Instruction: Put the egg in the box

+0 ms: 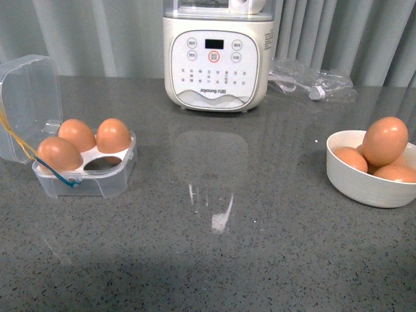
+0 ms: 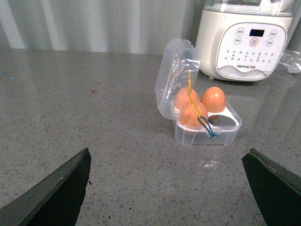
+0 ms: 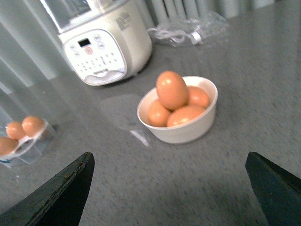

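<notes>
**Three cells filled, one bare; both grippers spread wide**

On the left of the speckled grey stone countertop (image 1: 214, 260): a small clear plastic four-cell egg box (image 1: 97, 179). Hinged clear lid (image 1: 29, 104) tipped up and back on the far-left side, thin yellow and blue bands (image 1: 19, 151) trailing across the front-left corner. Seated in three cells, smooth and orange-brown: a back-left egg (image 1: 77, 133), a back-right egg (image 1: 113, 134) and a front-left egg (image 1: 58, 153). Only the front-right cell (image 1: 102, 164) bare.

Well apart, by the right edge: a round white bowl (image 1: 364, 188) heaped with more orange-brown eggs. Highest of them, the topmost egg (image 1: 385, 141), resting on the others and rising clear of the rim, touched by neither gripper.

At the back, centre: a cream countertop appliance (image 1: 216, 65) with a button panel on its front. Just to its right, a crumpled clear plastic bag (image 1: 312, 84) with a white cable inside.

For the left gripper (image 2: 168, 153): dark fingers (image 2: 61, 188) set wide apart, nothing between them, above the countertop and short of the egg box. For the right gripper (image 3: 169, 155): likewise spread wide and empty, above the countertop on the near side of the bowl, the picture slightly blurred.
</notes>
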Tool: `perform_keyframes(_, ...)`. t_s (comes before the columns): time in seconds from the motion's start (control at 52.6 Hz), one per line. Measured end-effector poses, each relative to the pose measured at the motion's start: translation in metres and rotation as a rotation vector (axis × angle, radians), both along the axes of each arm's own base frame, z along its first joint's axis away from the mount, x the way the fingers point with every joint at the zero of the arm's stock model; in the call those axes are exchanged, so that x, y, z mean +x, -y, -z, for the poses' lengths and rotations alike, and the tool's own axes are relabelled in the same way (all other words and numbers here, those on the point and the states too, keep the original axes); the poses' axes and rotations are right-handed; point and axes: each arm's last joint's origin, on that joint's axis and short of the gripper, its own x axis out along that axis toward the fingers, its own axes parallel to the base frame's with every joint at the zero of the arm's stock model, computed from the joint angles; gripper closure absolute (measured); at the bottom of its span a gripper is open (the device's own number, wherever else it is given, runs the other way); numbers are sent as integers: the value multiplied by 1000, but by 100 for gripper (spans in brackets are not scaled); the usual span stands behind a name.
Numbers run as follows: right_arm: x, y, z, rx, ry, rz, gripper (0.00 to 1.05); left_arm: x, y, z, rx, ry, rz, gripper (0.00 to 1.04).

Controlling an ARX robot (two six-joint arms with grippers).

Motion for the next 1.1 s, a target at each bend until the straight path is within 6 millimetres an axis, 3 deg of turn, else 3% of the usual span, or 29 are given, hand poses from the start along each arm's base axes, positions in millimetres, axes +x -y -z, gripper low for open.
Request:
perform_keyframes(0.114,31,0,-17,-54,14,5,7,0,0,0,0,0,0,7)
perform_keyframes(0.361,77,0,-21,-284,-68,-53,7,0,0,0,0,0,0,7)
perform_keyframes(0.685,112,-5,-28,-420,-65,-178,7,0,0,0,0,0,0,7)
perform_keyframes(1.103,141,-1,-29,-429,-79,-201,7,0,0,0,0,0,0,7)
